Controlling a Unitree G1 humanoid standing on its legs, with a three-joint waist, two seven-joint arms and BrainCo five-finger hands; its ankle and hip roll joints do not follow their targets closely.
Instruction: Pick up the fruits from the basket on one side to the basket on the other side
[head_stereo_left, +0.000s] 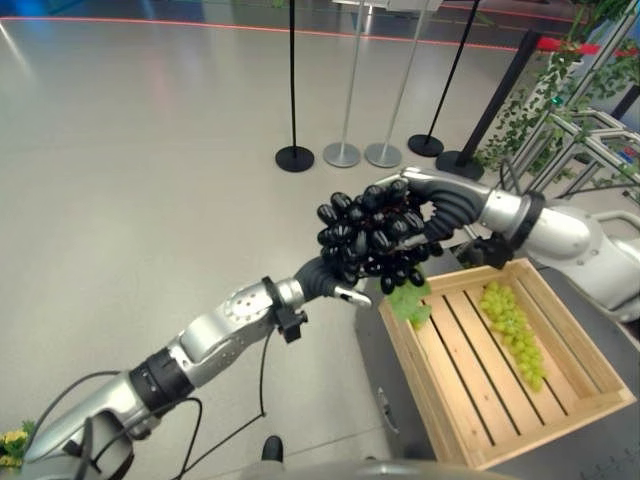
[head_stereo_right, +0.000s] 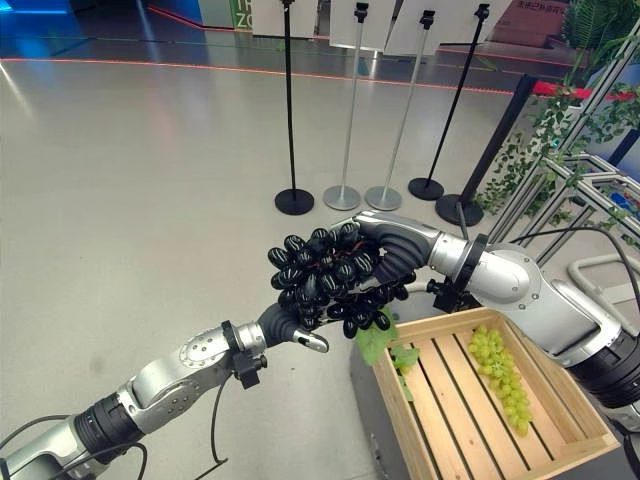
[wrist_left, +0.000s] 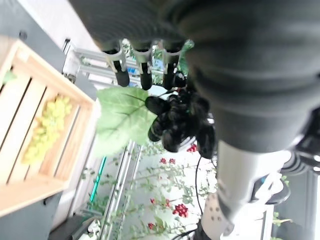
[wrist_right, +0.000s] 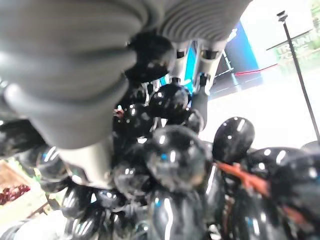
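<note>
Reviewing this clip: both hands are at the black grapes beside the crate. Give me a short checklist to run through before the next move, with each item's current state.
1. Black grapes off any surface: ok, the bunch hangs in the air between both hands.
2. Right hand gripping the bunch: ok, its fingers curl over the top of the grapes.
3. Left hand supporting from below: in contact, but its fingers have not closed.
4. Wooden crate free of the grapes: ok, the bunch is past its far left corner, over the floor.
5. Green grapes undisturbed: ok, lying on the crate slats.
6. Leaf snagged on the crate: cannot tell.
</note>
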